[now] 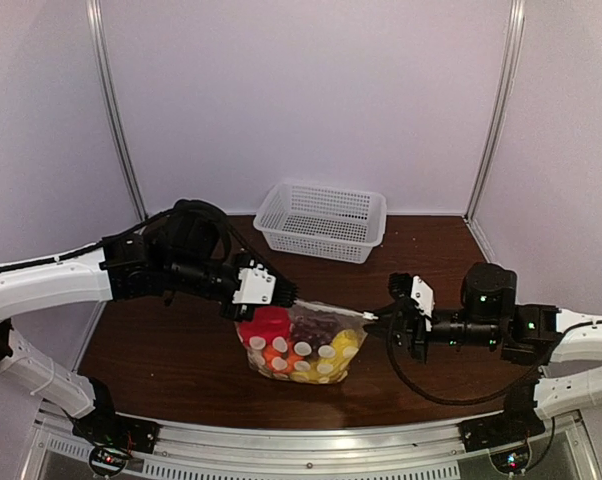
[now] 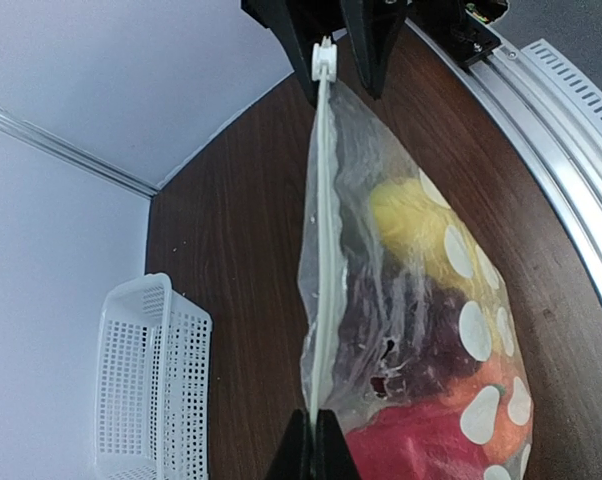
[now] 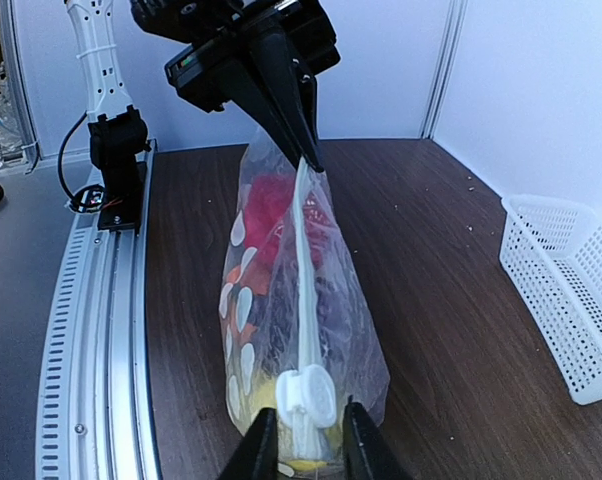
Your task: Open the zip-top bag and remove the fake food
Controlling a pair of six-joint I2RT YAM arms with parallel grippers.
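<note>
The zip-top bag (image 1: 303,346), clear with white dots, hangs upright just above the table between both grippers. It holds the fake food: a red piece (image 1: 266,325), purple grapes (image 1: 311,328), a yellow piece (image 1: 344,345) and an orange piece (image 1: 281,352). My left gripper (image 1: 289,297) is shut partway along the zip strip (image 2: 321,300); its fingertips (image 2: 303,450) pinch it. My right gripper (image 1: 377,322) closes round the white slider (image 3: 306,398) at the right end. The zip strip looks closed along its length.
A white lattice basket (image 1: 321,222) stands at the back middle of the brown table (image 1: 181,350); it also shows in the left wrist view (image 2: 151,380) and the right wrist view (image 3: 566,290). A metal rail (image 1: 281,455) runs along the near edge.
</note>
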